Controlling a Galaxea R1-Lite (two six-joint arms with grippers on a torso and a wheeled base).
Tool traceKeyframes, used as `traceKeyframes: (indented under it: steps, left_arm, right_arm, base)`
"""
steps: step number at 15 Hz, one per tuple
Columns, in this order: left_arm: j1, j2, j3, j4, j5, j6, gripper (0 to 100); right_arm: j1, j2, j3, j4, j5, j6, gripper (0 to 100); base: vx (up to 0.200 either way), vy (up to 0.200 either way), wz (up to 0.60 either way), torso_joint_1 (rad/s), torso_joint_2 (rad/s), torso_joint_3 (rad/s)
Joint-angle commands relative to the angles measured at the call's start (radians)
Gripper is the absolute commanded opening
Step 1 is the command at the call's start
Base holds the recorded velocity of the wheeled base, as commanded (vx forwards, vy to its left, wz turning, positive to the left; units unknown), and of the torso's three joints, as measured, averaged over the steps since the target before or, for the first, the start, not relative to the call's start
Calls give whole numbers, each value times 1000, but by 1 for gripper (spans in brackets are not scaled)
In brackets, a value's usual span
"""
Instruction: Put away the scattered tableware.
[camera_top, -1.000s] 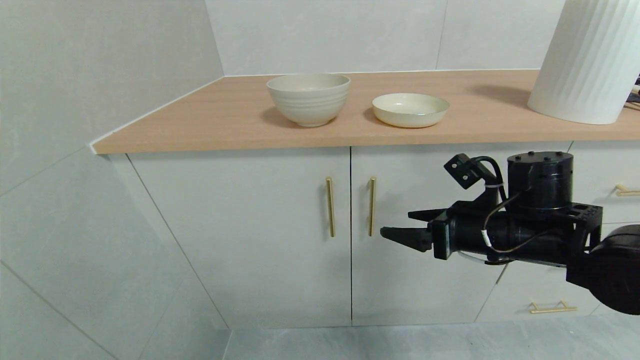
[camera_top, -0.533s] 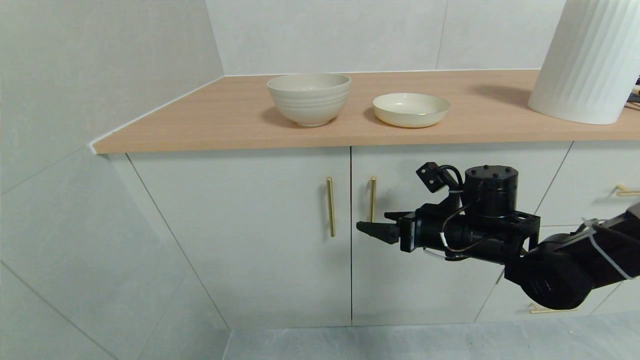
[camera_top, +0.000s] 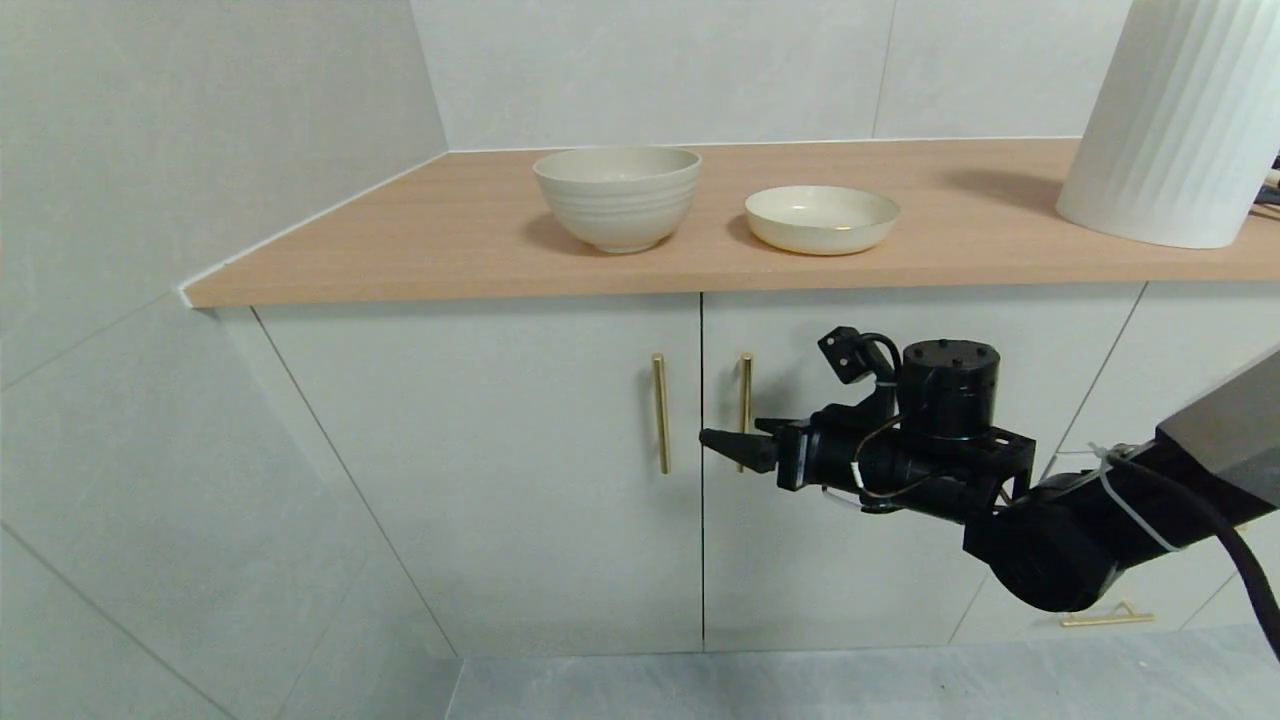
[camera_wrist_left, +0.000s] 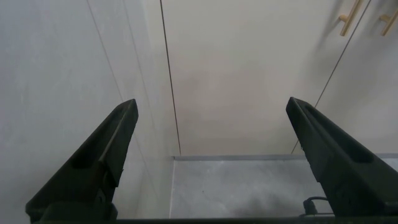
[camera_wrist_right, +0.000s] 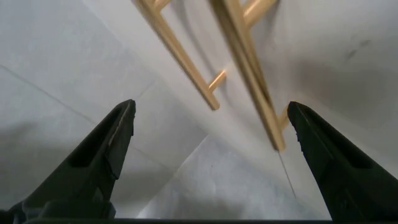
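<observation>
Kitchen corner here: pale tiled walls and a light wood countertop (camera_top: 450, 250) over pale grey cabinet doors (camera_top: 480, 470). We've got two bits of tableware on top. There's a deep cream bowl (camera_top: 617, 198) with ribbed sides around 12 o'clock in the head view, and a shallow, glossy cream plate (camera_top: 821, 218) just beside it at its 3 o'clock, not touching. Both sit upright and look empty. A tall white ribbed container (camera_top: 1180, 120) stands well apart at 2 o'clock. Below the counter, two slim brass handles (camera_top: 659, 413) run vertically either side of the door seam. The right gripper (camera_top: 733, 437) is at 4 o'clock of the bowl with its fingers spread wide and nothing in them. Its tips are right at the right door's handle, though we can't tell if they touch. The left gripper (camera_wrist_left: 211, 155) is also spread wide and empty, aimed at the cabinet front and grey floor (camera_wrist_left: 236, 190).
</observation>
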Motion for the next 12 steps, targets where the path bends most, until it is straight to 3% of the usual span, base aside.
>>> traceKeyframes:
  steps: [1,12]
  left_arm:
    - [0,2,0,0,0,0,100]
    - [0,2,0,0,2,0,100]
  right_arm:
    - [1,17,-13,-3,-17,3,100]
    - [49,75,-36,-104,-31,73,100]
  base:
    - [0,0,0,0,0,0]
    - [0,0,0,0,0,0]
